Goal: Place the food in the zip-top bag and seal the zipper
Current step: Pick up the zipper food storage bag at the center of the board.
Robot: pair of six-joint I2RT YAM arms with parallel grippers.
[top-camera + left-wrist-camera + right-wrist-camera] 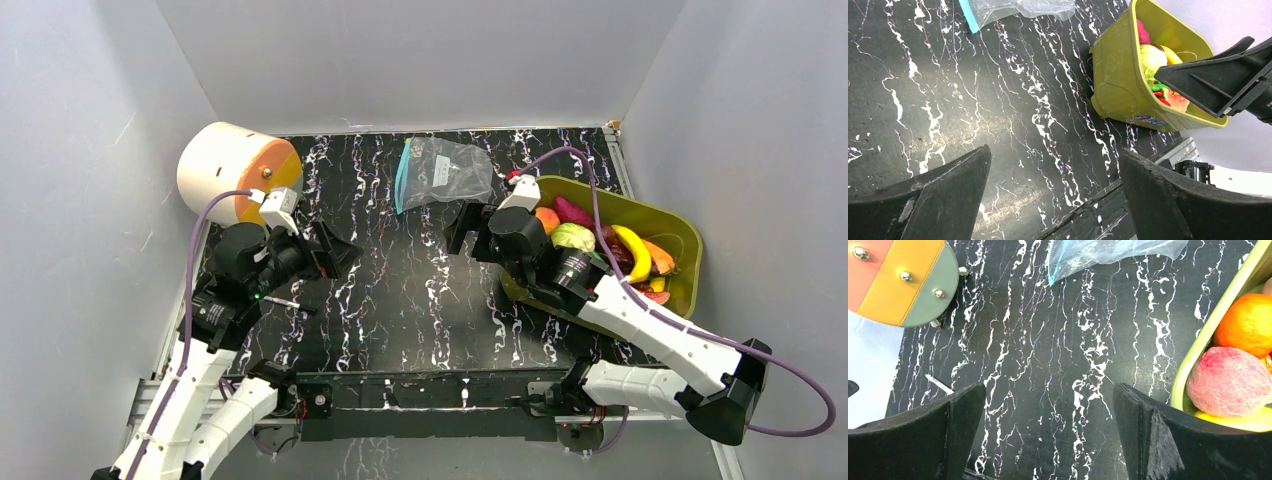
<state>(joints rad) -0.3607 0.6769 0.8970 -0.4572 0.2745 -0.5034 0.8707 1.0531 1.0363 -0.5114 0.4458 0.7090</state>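
Right tool point(465, 228) gaping and empty, way nearer than the open left tool point(338, 258) to food point(575, 238) in the bin point(625, 203) beside it and the bag point(445, 172) just beyond, zipper point(403, 178) facing left.

The zip-top bag point(440, 172) lies flat near the far edge of the table point(400, 290), about midway along it, with the zipper point(402, 176) on its left side. The bin point(684, 262) sits along the right edge, toward the far right corner, and the food point(573, 237) lies in it. A drum point(232, 168) lies on its side at the far left corner. The right gripper point(462, 228) hangs just before the bag, left of the bin.
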